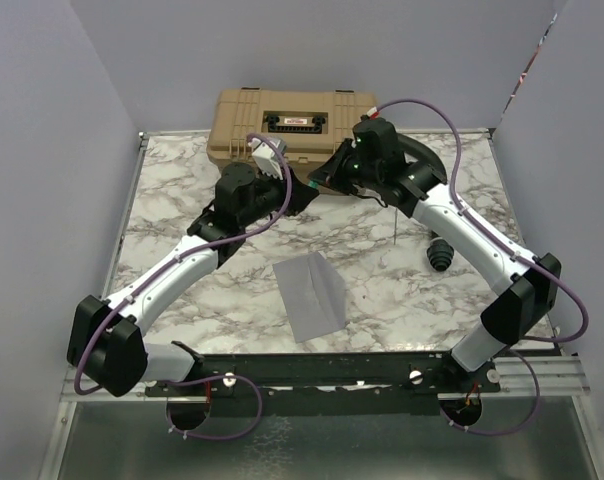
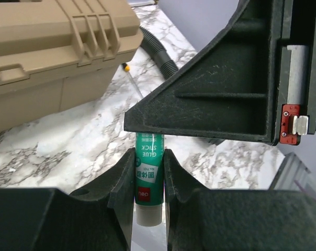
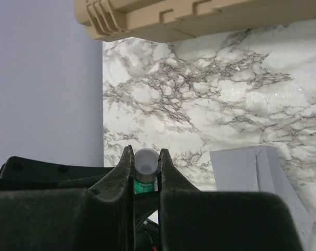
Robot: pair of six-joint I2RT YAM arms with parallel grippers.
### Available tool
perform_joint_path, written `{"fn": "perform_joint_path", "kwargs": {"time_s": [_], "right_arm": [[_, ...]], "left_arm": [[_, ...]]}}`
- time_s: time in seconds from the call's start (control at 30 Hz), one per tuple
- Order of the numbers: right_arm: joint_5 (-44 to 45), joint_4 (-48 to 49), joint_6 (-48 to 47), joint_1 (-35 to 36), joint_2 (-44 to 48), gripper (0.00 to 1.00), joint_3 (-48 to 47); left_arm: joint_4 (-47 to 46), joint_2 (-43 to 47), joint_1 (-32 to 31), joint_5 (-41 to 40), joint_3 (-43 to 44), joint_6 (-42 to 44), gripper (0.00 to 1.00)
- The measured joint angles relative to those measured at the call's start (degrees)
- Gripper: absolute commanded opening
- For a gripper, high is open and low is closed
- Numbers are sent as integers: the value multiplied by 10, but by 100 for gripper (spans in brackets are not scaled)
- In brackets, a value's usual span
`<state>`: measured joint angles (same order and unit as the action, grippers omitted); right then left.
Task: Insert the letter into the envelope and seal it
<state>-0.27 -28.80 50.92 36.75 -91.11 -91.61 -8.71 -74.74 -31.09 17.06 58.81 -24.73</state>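
Near the tan plastic case, a green glue stick is clamped by left gripper, and might be dropped if pulled unevenly.

The envelope lies on the table, the case behind it, the glue stick between the two.

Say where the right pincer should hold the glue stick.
Grip the glue stick by its pale end, coming from opposite the left pincer, which clamps the green barrel; the round end suits a pinch across its sides.
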Motion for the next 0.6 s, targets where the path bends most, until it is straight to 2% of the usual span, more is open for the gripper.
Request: {"fn": "perform_joint_path", "kwargs": {"time_s": [0.07, 0.1, 0.2, 0.27, 0.37, 0.47, 0.6], "right_arm": [[0, -24, 6, 0, -16, 41, -18], [-2, -28, 5, 0, -17, 51, -19], [-26, -37, -15, -14, -7, 69, -10], [-64, -24, -47, -35, 15, 74, 26], [-119, 2, -105, -65, 68, 75, 76], [-213, 27, -195, -73, 113, 75, 117], [-344, 40, -305, -70, 142, 75, 126]], "left_arm": [[-1, -3, -1, -8, -6, 14, 0], [-2, -3, -1, -6, -9, 19, 0], [0, -3, -1, -1, -15, 33, 0], [7, -3, 3, 12, -19, 38, 0], [16, -3, 8, 45, -23, 40, 0], [20, -3, 8, 103, -24, 37, 0], [20, -5, 8, 208, -21, 13, 0]]}}
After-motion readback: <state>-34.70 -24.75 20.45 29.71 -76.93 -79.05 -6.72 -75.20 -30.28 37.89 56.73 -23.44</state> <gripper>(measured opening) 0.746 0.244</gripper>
